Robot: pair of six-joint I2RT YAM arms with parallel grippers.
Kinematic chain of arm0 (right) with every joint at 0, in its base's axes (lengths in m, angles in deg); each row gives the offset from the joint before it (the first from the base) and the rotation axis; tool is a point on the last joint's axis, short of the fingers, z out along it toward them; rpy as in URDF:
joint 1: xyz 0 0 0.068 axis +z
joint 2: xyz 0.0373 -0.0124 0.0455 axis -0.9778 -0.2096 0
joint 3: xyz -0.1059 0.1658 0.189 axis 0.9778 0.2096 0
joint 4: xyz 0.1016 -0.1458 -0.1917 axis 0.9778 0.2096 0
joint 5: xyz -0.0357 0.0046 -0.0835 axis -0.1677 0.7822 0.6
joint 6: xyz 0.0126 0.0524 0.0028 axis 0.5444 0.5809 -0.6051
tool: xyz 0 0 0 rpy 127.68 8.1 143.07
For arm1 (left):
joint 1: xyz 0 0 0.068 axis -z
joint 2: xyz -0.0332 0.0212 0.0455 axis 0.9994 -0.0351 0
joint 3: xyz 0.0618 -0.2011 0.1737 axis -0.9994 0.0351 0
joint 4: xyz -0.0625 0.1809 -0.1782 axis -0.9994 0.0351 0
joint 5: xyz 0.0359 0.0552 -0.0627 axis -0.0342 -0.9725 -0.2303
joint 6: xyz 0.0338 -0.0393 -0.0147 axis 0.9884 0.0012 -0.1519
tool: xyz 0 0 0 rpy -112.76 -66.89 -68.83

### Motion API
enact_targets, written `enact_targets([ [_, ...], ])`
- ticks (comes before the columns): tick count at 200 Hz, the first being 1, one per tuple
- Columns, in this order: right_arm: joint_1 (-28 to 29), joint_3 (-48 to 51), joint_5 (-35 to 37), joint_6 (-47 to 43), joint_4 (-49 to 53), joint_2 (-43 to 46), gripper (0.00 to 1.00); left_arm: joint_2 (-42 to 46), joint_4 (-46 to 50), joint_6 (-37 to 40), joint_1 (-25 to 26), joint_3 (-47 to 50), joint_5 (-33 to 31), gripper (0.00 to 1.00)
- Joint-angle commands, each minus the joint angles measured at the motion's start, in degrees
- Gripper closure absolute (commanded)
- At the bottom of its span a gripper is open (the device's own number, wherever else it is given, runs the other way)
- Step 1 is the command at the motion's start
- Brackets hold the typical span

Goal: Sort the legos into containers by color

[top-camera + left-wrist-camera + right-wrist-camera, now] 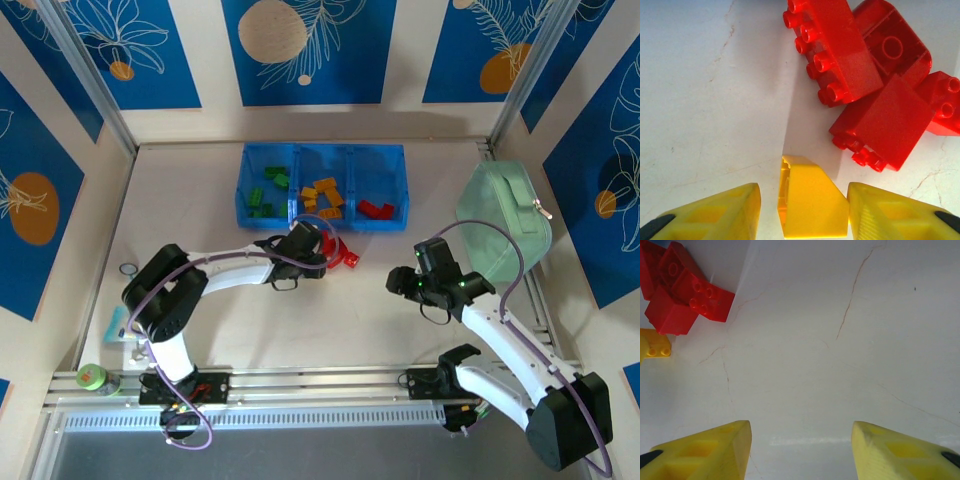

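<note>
Since the left gripper has its jaws apart around the yellow brick, lying on the table beside the red bricks, it should squeeze evenly before lifting toward the tray's middle compartment; the right gripper gapes, empty.

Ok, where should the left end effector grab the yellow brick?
Take the yellow brick by its two side faces, from above. The left end effector straddles them, the top looks slanted, and red bricks crowd the far side.
</note>
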Motion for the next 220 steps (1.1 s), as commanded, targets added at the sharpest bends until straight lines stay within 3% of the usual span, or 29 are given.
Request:
enact_targets([
  [1,0.2,0.6,0.2,0.8,0.3,0.8,0.44,0.9,1.2,-0.4,0.3,0.9,-1.0,0.55],
  [65,0.2,0.9,0.6,0.8,0.3,1.1,0.44,0.9,2.8,0.3,0.4,-1.1,-1.4,0.72],
  [173,-0.4,0.9,0.6,0.2,0.6,1.4,0.44,2.9,6.9,4.8,-1.7,-10.9,-3.9,0.74],
  [220,-0.6,0.5,0.0,0.1,1.1,1.9,0.44,-3.1,7.8,8.5,-6.5,-23.4,-2.6,0.75],
])
